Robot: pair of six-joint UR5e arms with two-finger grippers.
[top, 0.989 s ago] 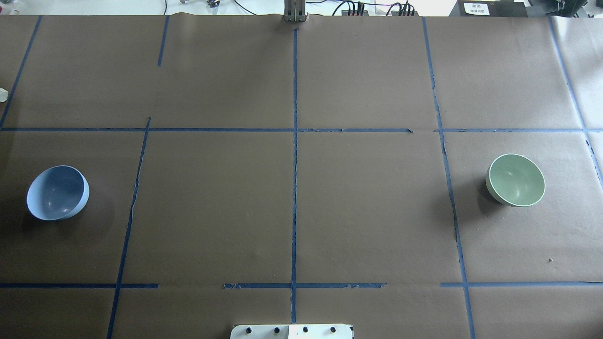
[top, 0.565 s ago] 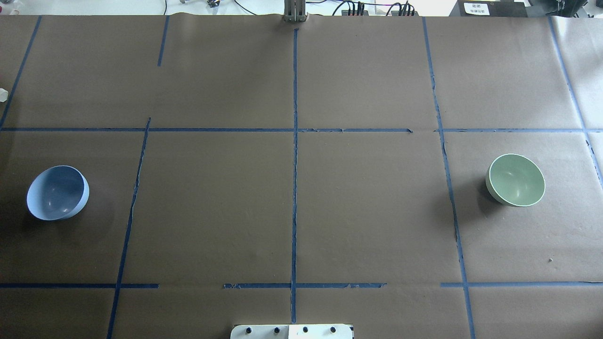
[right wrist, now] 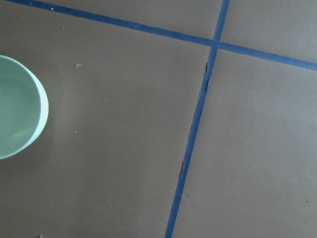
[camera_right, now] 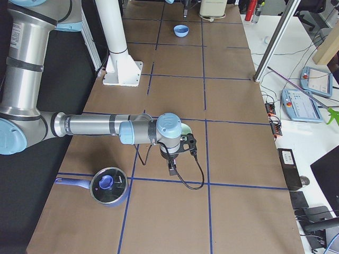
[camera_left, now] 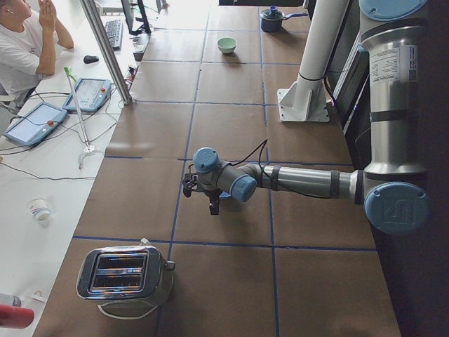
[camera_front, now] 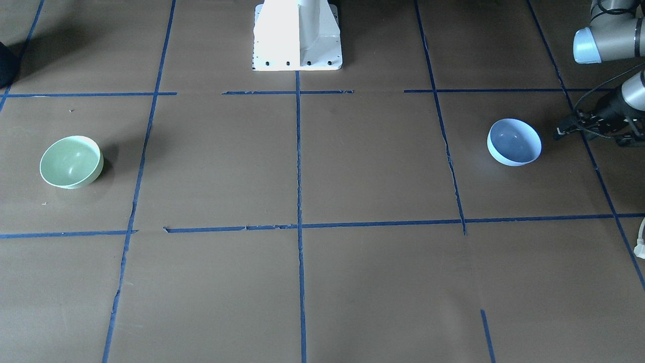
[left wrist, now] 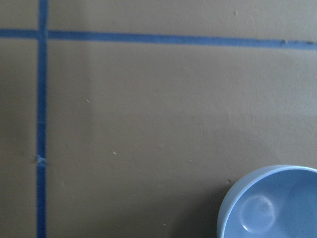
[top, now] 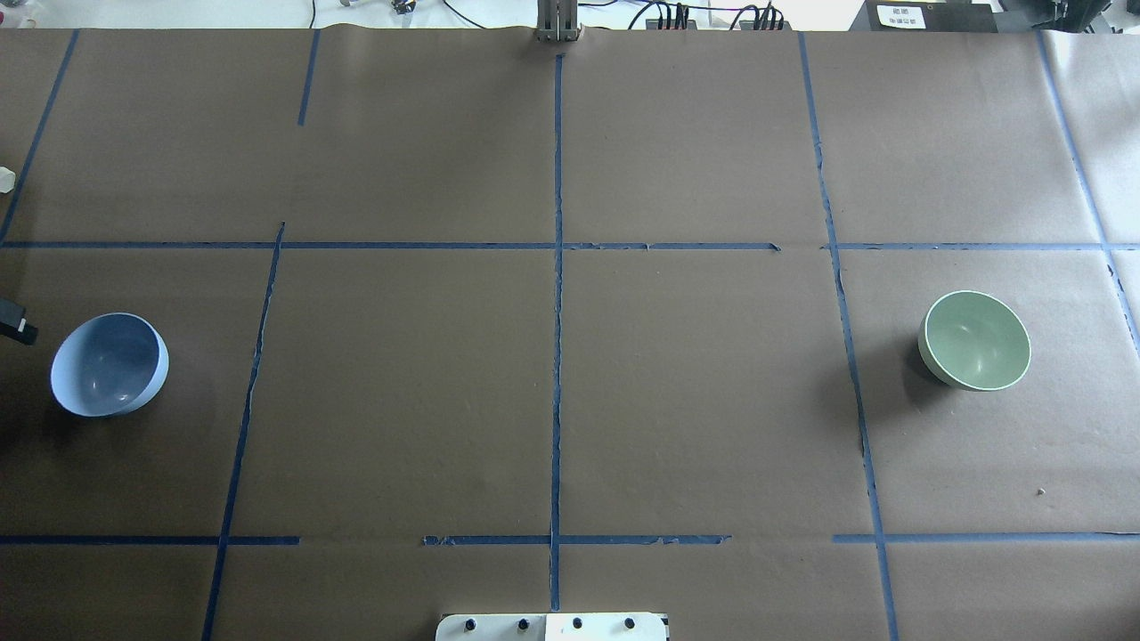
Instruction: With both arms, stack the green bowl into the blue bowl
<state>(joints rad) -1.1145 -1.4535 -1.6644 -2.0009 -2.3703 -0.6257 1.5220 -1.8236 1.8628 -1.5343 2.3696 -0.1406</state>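
The green bowl [top: 975, 341] stands upright on the table's right side; it also shows in the front view [camera_front: 70, 162] and at the left edge of the right wrist view [right wrist: 17, 106]. The blue bowl [top: 109, 364] stands upright on the far left, also in the front view [camera_front: 514, 142] and the left wrist view [left wrist: 272, 203]. My left gripper [camera_front: 558, 134] hovers just outside the blue bowl, apart from it; only its tip [top: 18, 326] shows overhead. I cannot tell whether it is open. My right gripper [camera_right: 172, 169] hangs beside the green bowl; I cannot tell its state.
The white pedestal [camera_front: 297, 35] stands at the table's near middle edge. A toaster [camera_left: 123, 274] sits beyond the blue bowl at the left end. A lidded pot [camera_right: 108, 185] sits at the right end. An operator [camera_left: 21, 49] sits at the side desk.
The tip of my left gripper has come into the overhead view at the left edge, next to the blue bowl. Both bowls stay where they were.
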